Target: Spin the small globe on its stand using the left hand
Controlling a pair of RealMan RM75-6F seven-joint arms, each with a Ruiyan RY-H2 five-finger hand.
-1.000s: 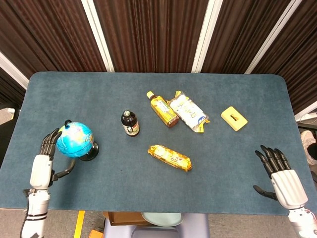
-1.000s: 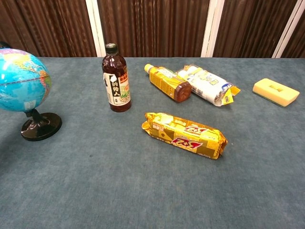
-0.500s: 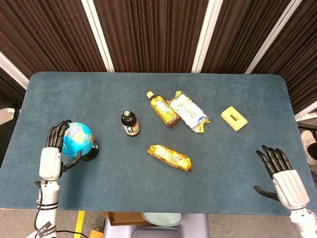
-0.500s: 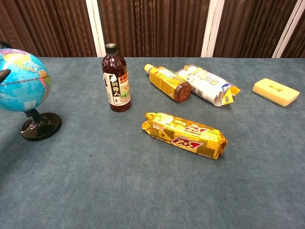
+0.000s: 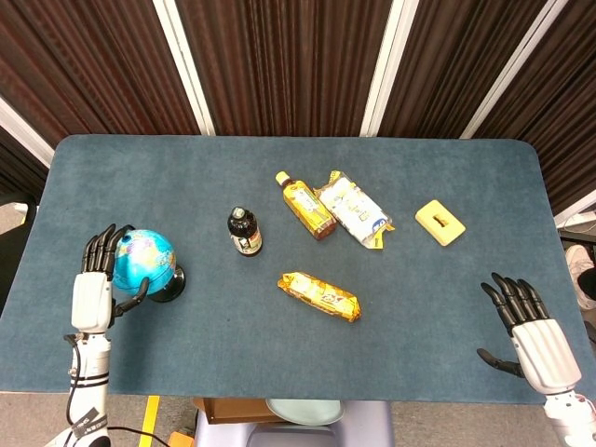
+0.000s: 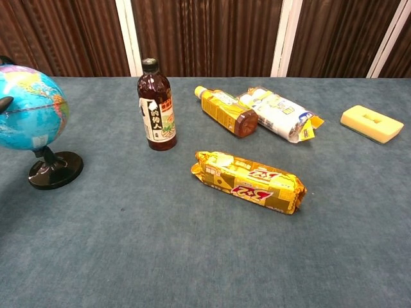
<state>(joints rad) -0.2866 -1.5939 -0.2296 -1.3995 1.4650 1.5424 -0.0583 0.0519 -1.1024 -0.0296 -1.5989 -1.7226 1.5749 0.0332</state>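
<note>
The small blue globe [image 5: 146, 262] stands upright on its black stand [image 5: 169, 284] near the table's front left; the chest view shows the globe [image 6: 30, 109] at the far left on its base [image 6: 55, 171]. My left hand [image 5: 94, 287] is against the globe's left side. Its fingers [image 5: 104, 244] curve over the upper left of the ball and the thumb touches its near lower side. One dark fingertip [image 6: 5, 102] shows on the ball in the chest view. My right hand [image 5: 533, 337] hovers open at the front right, far from the globe.
A dark bottle [image 5: 244, 232] stands upright right of the globe. Beyond it an amber bottle [image 5: 305, 205] and a white-yellow packet [image 5: 354, 209] lie flat. A yellow snack pack [image 5: 319, 296] lies mid-table, and a yellow sponge [image 5: 440, 223] at the right.
My left hand has moved up from below and left of the globe, and its fingers and thumb now touch the ball. The right hand has stayed still.
</note>
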